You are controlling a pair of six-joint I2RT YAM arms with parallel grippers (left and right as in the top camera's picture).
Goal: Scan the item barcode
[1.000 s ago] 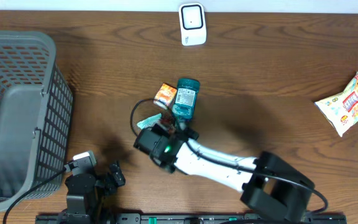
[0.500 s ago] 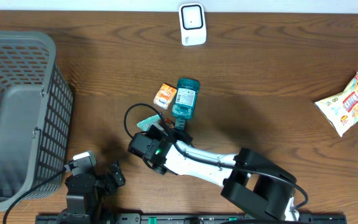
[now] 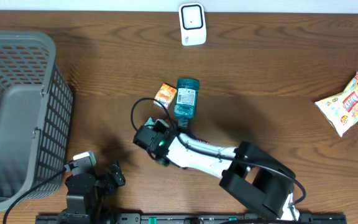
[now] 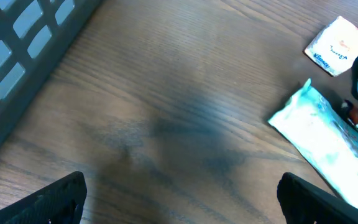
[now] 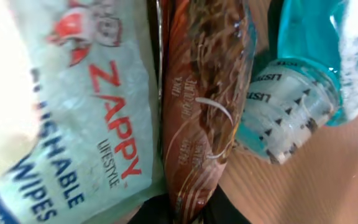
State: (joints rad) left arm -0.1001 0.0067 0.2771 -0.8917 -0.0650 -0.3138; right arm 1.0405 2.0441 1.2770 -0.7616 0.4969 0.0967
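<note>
1. While the left gripper [image 4: 182, 202] sits nearest the front edge, jaws spread wide over bare table [image 4: 166, 93] and holding nothing, we record no concern on that side.
2. Further in, the right gripper [image 5: 190, 208] is pinched on one end of a brown snack packet [image 5: 207, 106], which we judge to be the item for scanning. The packet lies wedged between a pack of Zappy flushable wipes [image 5: 86, 143] and a blue Listerine mouthwash bottle [image 5: 291, 106], touching both.
3. Risk: the hold is at the very end of a limp packet. On lifting it could slip free or droop. We can see no barcode on the face in view, so it may reach the reader facing the wrong way.
4. Risk: crowding. Pulling the packet out may drag the wipes or nudge the bottle into the small orange box [image 3: 165, 95] just beside it.
5. Farthest off, the white scanner [image 3: 192, 23] stands at the far edge, well apart from the cluster. A long carry would test a weak grip.
</note>
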